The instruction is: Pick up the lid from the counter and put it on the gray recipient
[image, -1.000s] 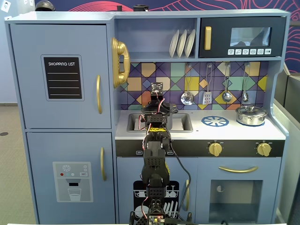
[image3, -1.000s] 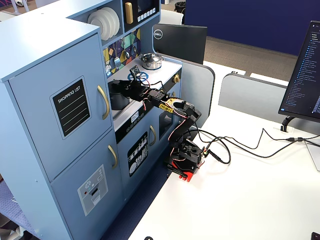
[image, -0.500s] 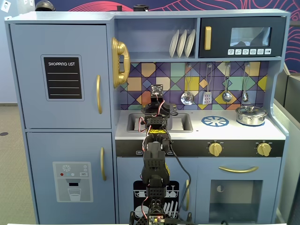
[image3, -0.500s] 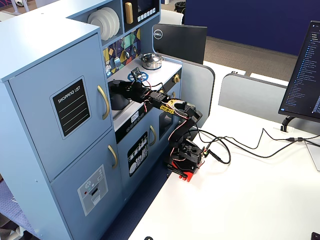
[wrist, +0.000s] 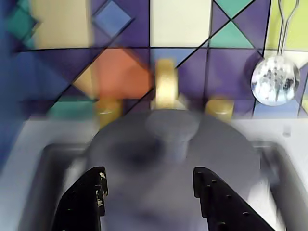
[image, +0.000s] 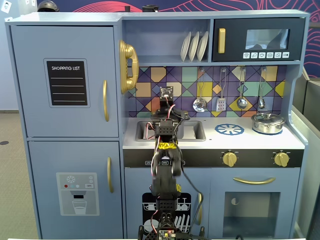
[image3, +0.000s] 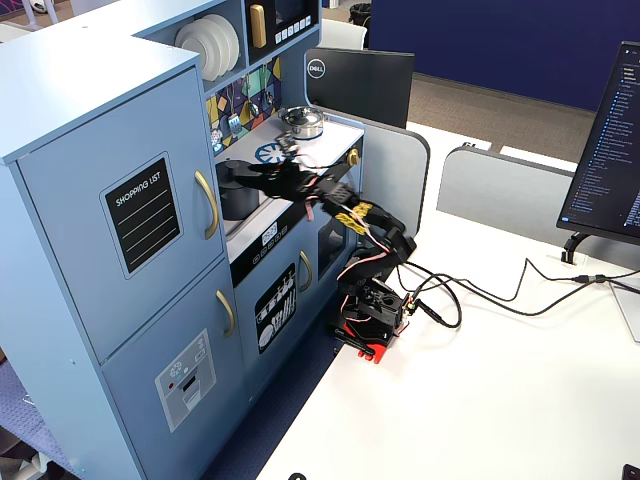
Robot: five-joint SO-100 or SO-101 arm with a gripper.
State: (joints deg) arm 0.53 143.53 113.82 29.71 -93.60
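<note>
Hand (wrist: 147,202) seen open, fingers spread | lid (wrist: 173,159) lying just beyond, knob centred between fingers | gray recipient (image3: 238,197) beneath, in table (image: 295,141) sink.

We see three white plates (image: 194,46), four hanging spoons (image: 200,104), two yellow knobs (image: 229,159), one shiny pot (image: 268,123).

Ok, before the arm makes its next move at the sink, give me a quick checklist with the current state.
1. Gripper open, nothing between its fingers: ok.
2. Lid found, just ahead of the gripper over the sink: ok.
3. Lid seated squarely on the gray pot: cannot tell.
4. Wrist view sharp enough to judge alignment: not ok, blurred.
5. Silver pot away from the arm, on the counter's right in a fixed view: ok.
</note>
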